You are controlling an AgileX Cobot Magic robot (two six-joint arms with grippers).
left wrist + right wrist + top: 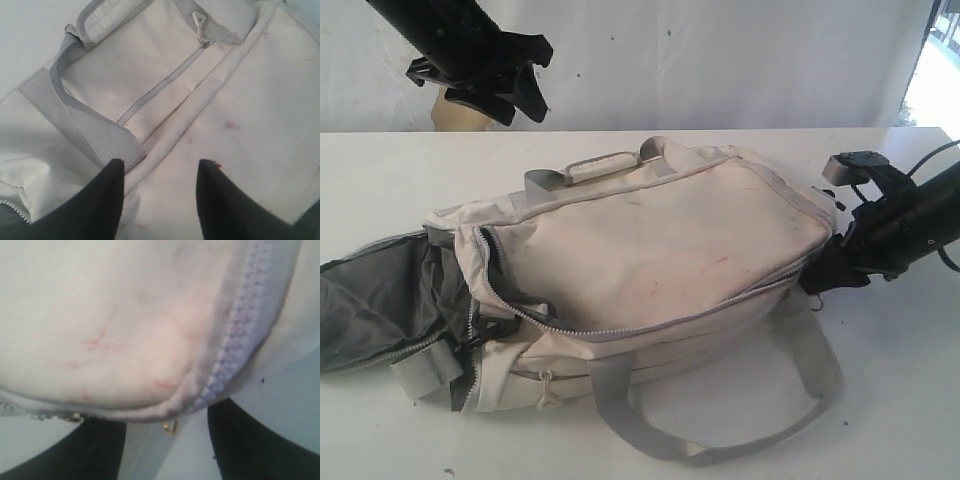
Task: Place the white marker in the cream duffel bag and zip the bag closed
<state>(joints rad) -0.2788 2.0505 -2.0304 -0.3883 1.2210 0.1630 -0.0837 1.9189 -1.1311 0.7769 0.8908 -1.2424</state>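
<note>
1. A cream bag (pixel 650 250) lies across a white table (pixel 900 420), its grey straps loose.
2. The marker shows in no view. I cannot tell whether it is inside the bag.
3. The long zip (pixel 650 325) looks open along the front. At the bag's left end in the outside view, dark lining (pixel 380 300) gapes open.
4. My left pincer (pixel 518 100) hangs high behind the bag, fingers apart, holding nothing.
5. My right pincer (pixel 167 445) sits at the bag's right end. Its fingers are apart on either side of a small gold ring (pixel 170 426) by the zip, clamping nothing I can see.
6. I judge the zipping not yet done, with the long zip left to close.
</note>
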